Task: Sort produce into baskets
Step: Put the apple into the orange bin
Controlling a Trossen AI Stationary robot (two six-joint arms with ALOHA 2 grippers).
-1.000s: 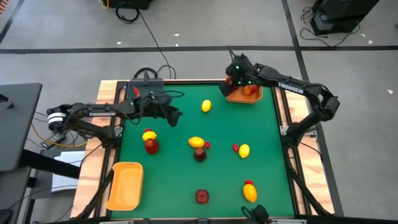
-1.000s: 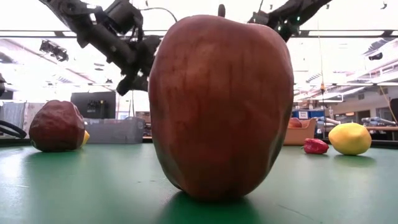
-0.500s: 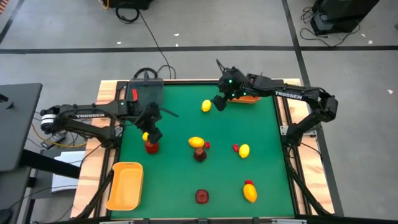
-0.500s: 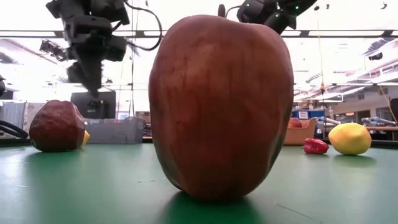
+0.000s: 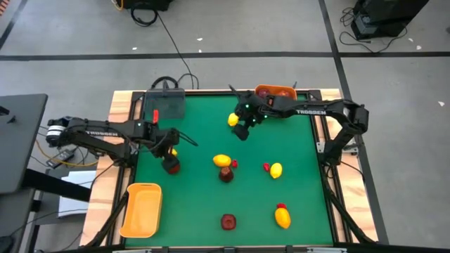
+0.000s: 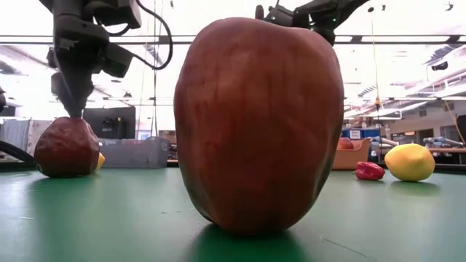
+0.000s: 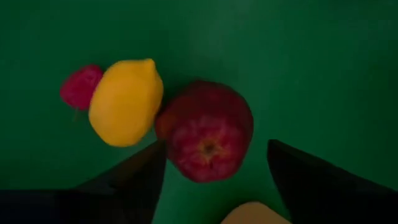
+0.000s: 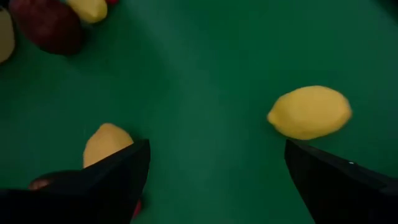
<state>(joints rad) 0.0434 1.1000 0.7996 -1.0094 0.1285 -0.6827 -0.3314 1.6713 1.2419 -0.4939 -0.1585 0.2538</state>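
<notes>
Nearest the low camera: a dark red apple [image 6: 258, 124] upright on the green mat [image 5: 204, 204], filling most of that view. On the same near edge, a lemon [image 5: 283, 218] with a small red bit touching it.

Mid-table: a lemon on a dark red fruit [image 5: 225, 173], and to the right another lemon [image 5: 275, 169] with a red bit beside it.

My left gripper [image 5: 169, 144] hangs right over the red apple [image 7: 208, 138] on the left side, fingers spread, one on each side of it, not gripping. In the low view the tips look to be touching its top; hard to say. A lemon [image 7: 124, 101] touches that apple, small red piece [image 7: 79, 86] behind it. Empty orange bin [image 5: 141, 209] sits at the near left corner.

My right gripper [image 5: 241, 131] is farther back, released, holding nothing, just beside the far lemon [image 8: 309, 112].

Far edge: grey tray [image 5: 167, 105] on the left, orange bin [image 5: 275, 92] with red fruit on the right.
</notes>
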